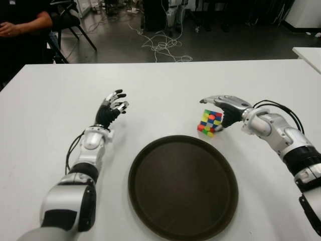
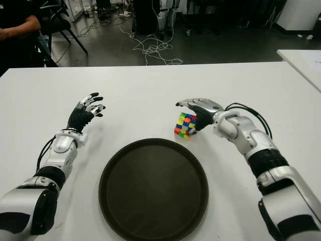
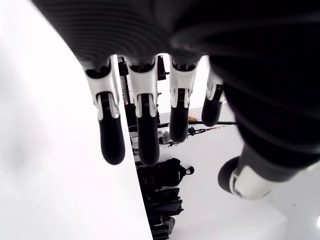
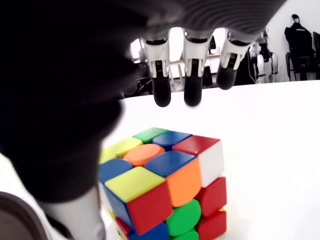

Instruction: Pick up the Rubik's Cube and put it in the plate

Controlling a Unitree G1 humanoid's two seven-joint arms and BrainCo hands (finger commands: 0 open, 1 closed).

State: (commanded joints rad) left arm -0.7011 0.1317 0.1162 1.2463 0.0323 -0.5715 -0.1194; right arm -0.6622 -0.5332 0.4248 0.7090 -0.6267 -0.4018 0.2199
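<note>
Rubik's Cube [image 1: 210, 123]: multicoloured plastic cube with rounded stickers, standing right of centre in the eye views on the white table [image 1: 165, 90], just beyond the upper right rim of the plate and apart from it; being a cube, it has no long axis to favour. Right hand [image 1: 226, 108]: arched over the cube from the right, fingers [image 4: 162, 90] extended above and past its top face, thumb down beside its near-right side; the right wrist view shows open air between fingertips and cube, so the hand is open around it, holding nothing; whether the thumb touches cannot be told. This hand is plainly the nearer one; the cube lies just left of its palm, beneath the fingers. Left hand [image 1: 111, 110]: left of centre, well apart from the cube, fingers loosely spread, empty. Plate [image 1: 150, 165]: large, round, dark brown, matte, shallow raised rim, lower centre of frame, nothing in it; it lies toward the lower left of the cube. Table: smooth, matte white. Judgement: closing fingers against thumb should suffice for a grasp.
</note>
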